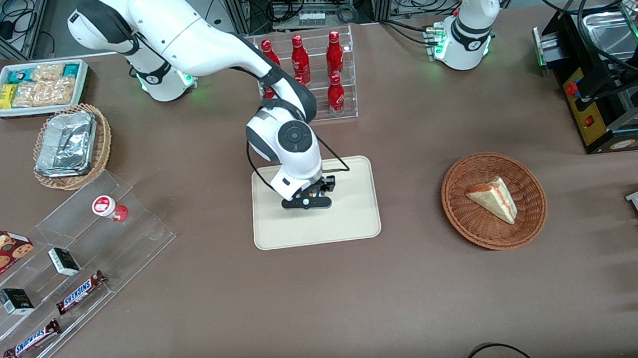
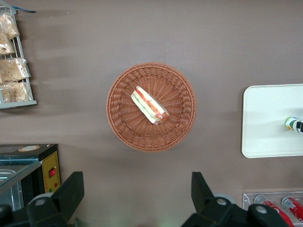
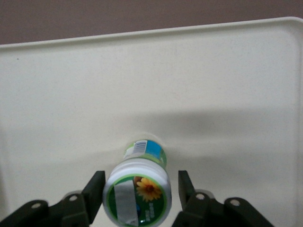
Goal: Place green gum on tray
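The end effector (image 1: pixel 307 201) is hovering low over the tray (image 1: pixel 356 227), fingers spread just beside the green gum (image 3: pixel 140 191), likely releasing it.

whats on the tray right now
The green gum stands on the tray, between the fingers of the gripper, with a visible gap on the right side only. In the front view the arm hides the bottle and part of the tray; the rest shows bare.

Two Snickers bars (image 1: pixel 81 291), two wicker baskets (image 1: pixel 456 214)
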You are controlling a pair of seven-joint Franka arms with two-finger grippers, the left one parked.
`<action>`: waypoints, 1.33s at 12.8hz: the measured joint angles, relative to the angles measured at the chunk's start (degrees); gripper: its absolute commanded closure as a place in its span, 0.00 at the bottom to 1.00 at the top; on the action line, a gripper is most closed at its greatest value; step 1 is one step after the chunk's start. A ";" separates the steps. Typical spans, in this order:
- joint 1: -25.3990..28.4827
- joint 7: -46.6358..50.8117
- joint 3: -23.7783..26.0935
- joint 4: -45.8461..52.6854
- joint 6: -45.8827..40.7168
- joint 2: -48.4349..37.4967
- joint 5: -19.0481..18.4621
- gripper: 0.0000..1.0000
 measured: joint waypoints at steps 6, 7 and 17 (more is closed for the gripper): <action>-1.66 -0.05 -0.86 0.78 -7.82 -6.01 -0.07 0.00; -2.80 -0.80 -0.86 0.55 -10.98 -9.10 -0.07 0.00; -30.11 -35.37 -0.92 -8.40 -38.87 -38.94 7.60 0.00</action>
